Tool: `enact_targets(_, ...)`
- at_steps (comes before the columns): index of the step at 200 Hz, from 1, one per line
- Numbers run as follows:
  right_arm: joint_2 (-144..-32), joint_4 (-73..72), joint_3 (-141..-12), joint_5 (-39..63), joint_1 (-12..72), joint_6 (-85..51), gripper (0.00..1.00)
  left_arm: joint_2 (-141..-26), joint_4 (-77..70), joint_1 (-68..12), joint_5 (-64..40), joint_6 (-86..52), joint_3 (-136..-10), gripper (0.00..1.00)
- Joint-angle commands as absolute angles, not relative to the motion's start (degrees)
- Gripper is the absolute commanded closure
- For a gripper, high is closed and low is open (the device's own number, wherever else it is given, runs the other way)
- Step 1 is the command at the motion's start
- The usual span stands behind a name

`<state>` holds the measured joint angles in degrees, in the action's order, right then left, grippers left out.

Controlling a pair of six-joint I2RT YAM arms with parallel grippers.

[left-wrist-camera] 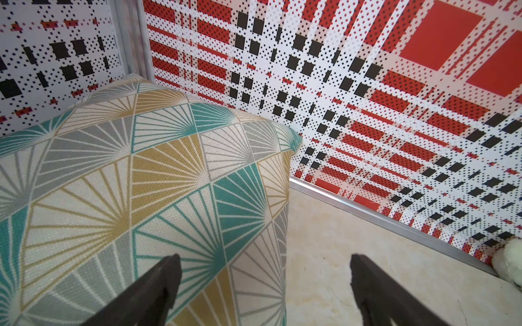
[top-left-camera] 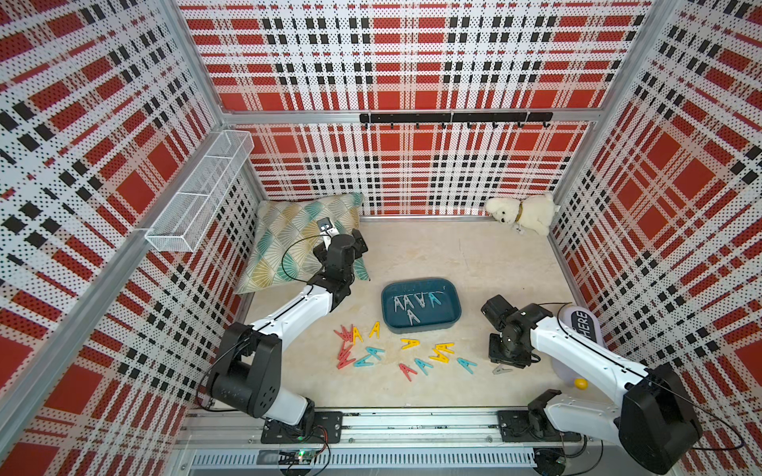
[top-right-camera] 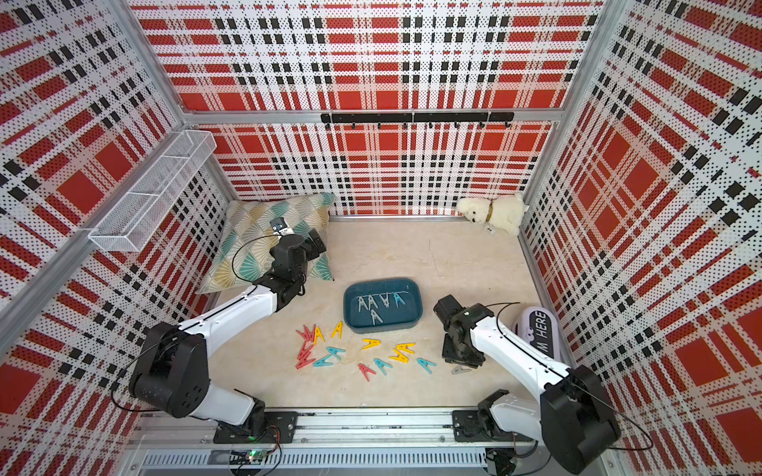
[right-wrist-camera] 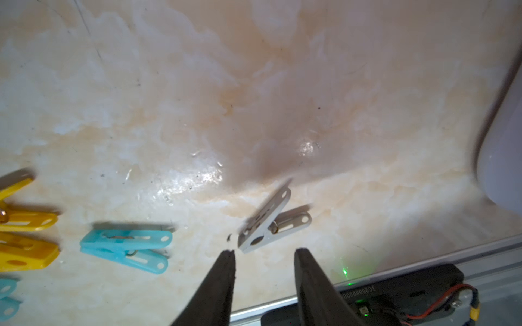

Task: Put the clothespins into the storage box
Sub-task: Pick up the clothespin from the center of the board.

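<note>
Hovering over the pillow (top-left-camera: 288, 243), the left gripper (left-wrist-camera: 262, 259) has its jaws spread wide and empty. The storage box (top-left-camera: 424, 327) sits between the arms, holding 5 clothespins (top-left-camera: 412, 316). The right gripper (right-wrist-camera: 264, 254), jaws partly apart and empty, points at a grey clothespin (right-wrist-camera: 268, 223) just beyond its tips.

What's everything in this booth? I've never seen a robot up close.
storage box: one, dark teal, middle of the table.
clothespins in the box: five, four grey, one teal.
clothespins on the table: about fifteen, red, yellow, teal, one grey clothespin, before the box.
cushion: one, teal-yellow-grey pattern, far left corner.
plush dog: one, cream, far right corner.
wire basket: one, white, left wall.
hook rail: one, black, back wall.
HERE-lettered object: one, pale, right edge.
ball: one, yellow, right edge.
left arm: one, white-black, jaws wide open by cushion.
right arm: one, white-black, jaws apart, empty, near grey clothespin.
</note>
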<state>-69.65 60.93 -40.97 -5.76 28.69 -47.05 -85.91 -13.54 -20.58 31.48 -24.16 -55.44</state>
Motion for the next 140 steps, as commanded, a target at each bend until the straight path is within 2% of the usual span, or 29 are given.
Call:
enact_targets(1,-71.6,57.6,-39.5,-5.3,28.6,-47.2,0.6,-85.8,-14.8,-20.1,31.4,-24.1,-55.4,0.01)
enact_targets(140,-74.4,53.7,-36.7,-5.2,28.6,-47.6,0.63,-83.9,-14.8,-18.7,31.8,-23.9,-54.0,0.01)
